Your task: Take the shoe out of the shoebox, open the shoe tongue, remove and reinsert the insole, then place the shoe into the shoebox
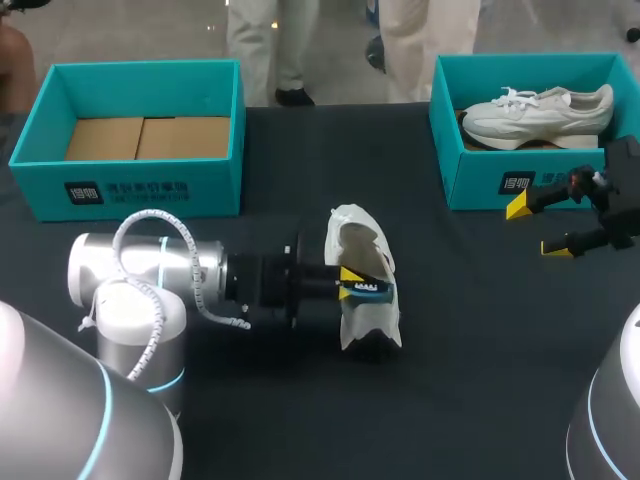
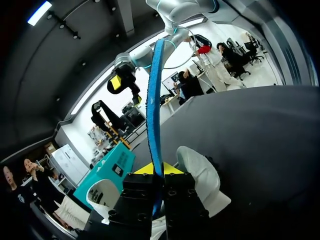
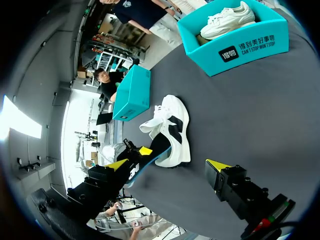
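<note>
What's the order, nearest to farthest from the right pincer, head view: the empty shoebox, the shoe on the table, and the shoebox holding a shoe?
From the right pincer:
1. Shoebox holding a shoe, beside it, far right.
2. Shoe on the table, at the middle.
3. Empty shoebox, far left.

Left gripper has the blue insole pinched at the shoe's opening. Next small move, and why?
The left gripper is shut on the blue insole, which is already partly inside the shoe. So probably open the fingers and let go of the insole there.
</note>
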Motion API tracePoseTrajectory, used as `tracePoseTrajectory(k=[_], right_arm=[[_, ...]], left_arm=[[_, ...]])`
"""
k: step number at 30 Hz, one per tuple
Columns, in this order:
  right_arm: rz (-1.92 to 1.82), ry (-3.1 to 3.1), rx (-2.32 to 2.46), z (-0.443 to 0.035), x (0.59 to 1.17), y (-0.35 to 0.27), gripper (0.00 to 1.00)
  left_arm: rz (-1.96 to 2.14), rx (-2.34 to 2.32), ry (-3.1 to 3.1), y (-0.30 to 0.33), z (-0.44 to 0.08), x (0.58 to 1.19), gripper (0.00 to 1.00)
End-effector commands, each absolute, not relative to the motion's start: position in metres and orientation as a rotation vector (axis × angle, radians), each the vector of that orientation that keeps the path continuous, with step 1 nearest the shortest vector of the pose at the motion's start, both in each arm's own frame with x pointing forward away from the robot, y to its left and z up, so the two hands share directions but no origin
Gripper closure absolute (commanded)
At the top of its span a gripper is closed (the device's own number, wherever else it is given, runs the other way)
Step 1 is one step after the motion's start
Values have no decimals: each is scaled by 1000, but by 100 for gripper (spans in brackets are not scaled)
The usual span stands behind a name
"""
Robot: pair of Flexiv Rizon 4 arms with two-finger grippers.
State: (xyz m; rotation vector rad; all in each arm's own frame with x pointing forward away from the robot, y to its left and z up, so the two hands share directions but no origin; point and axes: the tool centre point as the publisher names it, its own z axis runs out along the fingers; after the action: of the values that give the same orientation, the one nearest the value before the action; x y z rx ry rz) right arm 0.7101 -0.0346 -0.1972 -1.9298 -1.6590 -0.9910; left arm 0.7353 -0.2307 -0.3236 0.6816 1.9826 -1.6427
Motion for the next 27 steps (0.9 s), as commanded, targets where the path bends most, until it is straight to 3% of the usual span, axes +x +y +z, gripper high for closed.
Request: tracePoseTrajectory(k=[1, 11, 12, 14, 15, 18, 22, 25, 27], right_arm=[[-988, -1659, -1934, -197, 710, -34, 0], [-988, -1659, -1934, -197, 710, -34, 0], [-988, -1659, -1934, -197, 710, -34, 0], [-988, -1659, -1934, -197, 710, -34, 0], [-988, -1659, -1934, -197, 710, -34, 0], [-988, -1659, -1934, -197, 710, -34, 0], [-988, -1659, -1934, -197, 710, -34, 0], [-988, -1659, -1934, -197, 710, -34, 0], [-988, -1659, -1934, -197, 710, -34, 0]], left_arm=[[-1630, 672, 1979, -242, -332, 741, 100], [-1579, 644, 1985, -242, -335, 753, 100], [-1577, 643, 1985, -241, -335, 753, 89], [-1577, 632, 1986, -240, -332, 754, 37], [-1578, 632, 1985, -239, -330, 753, 36], [-1587, 650, 1981, -236, -324, 747, 56], [-1592, 680, 1977, -233, -318, 739, 68], [-1594, 685, 1975, -231, -315, 734, 84], [-1591, 695, 1974, -230, -315, 732, 85]])
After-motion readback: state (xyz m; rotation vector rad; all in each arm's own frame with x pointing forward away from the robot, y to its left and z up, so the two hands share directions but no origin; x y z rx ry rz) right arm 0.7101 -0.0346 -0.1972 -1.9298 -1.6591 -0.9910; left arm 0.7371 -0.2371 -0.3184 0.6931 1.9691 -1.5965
